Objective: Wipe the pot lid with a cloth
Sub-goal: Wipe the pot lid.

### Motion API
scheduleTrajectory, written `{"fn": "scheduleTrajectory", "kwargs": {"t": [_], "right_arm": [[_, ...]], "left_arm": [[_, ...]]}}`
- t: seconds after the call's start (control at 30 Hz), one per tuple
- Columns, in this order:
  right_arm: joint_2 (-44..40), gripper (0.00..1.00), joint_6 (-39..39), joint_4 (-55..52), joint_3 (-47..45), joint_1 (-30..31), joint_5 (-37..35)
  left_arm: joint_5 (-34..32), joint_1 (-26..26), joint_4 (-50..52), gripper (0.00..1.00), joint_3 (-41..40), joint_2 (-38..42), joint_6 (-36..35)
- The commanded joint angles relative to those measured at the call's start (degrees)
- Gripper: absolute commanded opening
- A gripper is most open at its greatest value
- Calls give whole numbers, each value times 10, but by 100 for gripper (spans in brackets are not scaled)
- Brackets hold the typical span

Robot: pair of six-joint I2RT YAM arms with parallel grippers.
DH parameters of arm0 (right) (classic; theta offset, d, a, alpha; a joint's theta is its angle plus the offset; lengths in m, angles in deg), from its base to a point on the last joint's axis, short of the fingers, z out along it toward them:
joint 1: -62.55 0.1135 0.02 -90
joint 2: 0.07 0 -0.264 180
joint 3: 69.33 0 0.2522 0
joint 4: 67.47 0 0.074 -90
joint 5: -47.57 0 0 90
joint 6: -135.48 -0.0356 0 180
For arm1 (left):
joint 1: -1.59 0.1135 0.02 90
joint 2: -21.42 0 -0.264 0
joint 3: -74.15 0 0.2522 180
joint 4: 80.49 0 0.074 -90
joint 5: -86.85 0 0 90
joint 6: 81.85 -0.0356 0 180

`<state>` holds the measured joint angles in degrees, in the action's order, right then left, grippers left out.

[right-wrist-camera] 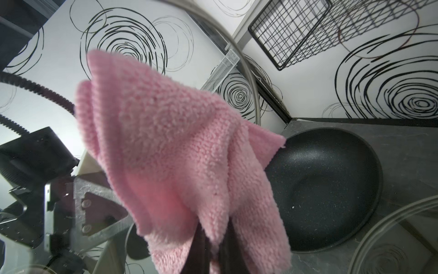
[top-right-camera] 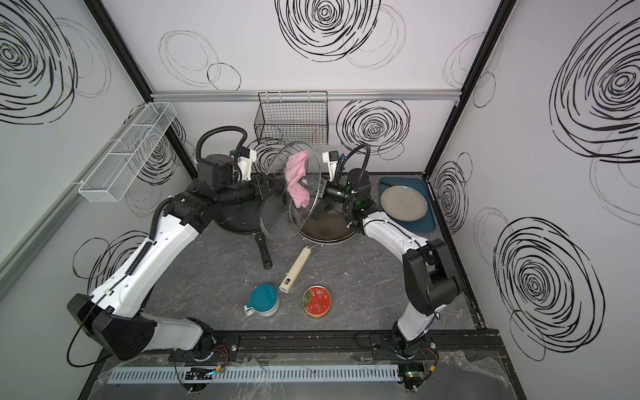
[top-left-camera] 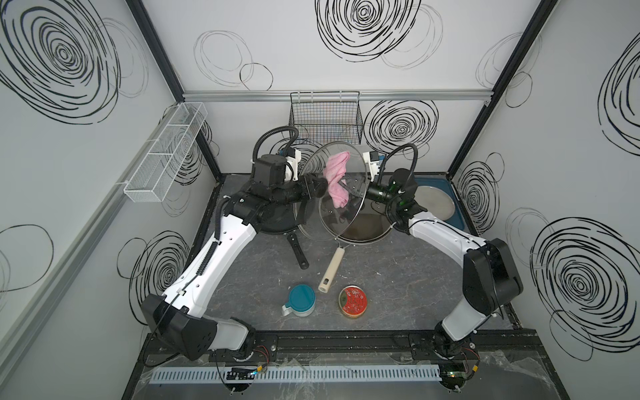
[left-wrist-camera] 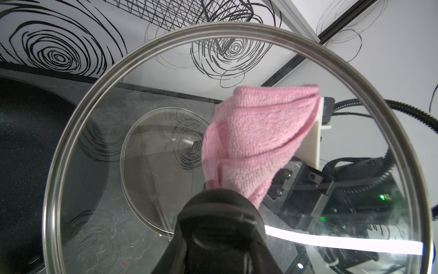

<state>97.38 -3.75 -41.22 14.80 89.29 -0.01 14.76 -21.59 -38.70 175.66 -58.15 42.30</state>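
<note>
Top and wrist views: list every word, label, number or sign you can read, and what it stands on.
None can be read.
The red tin bears a pale pattern, too small to tell whether any is lettering.
The teal-lidded cup, pot lid and cloth show no text.

A pink cloth [top-left-camera: 335,176] was seen against a clear glass pot lid [top-left-camera: 322,221] rimmed in silver-grey metal, and white walls [top-left-camera: 311,52] were marked with black scribbled spirals. At six o'clock from the lid, on a dark grey marbled tabletop [top-left-camera: 398,277], a cream handle [top-left-camera: 331,272], a teal-lidded cup [top-left-camera: 302,297] and a red tin [top-left-camera: 352,300] with a pale pattern were shown. A black speckled pan [right-wrist-camera: 327,201] was seen at nine o'clock from the lid and a blue tray [top-right-camera: 424,227] at three o'clock.
</note>
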Motion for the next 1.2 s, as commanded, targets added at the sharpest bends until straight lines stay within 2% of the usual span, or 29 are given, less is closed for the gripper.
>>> {"fn": "scheduleTrajectory", "kwargs": {"t": [0.0, 0.27, 0.6, 0.83, 1.17], "right_arm": [[25, 0, -25, 67, 32, -5, 4], [89, 0, -41, 79, 76, 2, -5], [105, 0, -39, 67, 67, 33, -4], [72, 0, -40, 75, 0, 56, -11], [-33, 0, -61, 77, -118, 93, -23]], "left_arm": [[21, -5, -137, 0, 27, 31, 14], [23, -6, -137, 0, 45, 25, 16], [10, -2, -169, 0, 51, 21, 32], [-12, 4, -183, 0, 62, 11, 36], [-42, 29, -200, 0, 66, -6, 38]]}}
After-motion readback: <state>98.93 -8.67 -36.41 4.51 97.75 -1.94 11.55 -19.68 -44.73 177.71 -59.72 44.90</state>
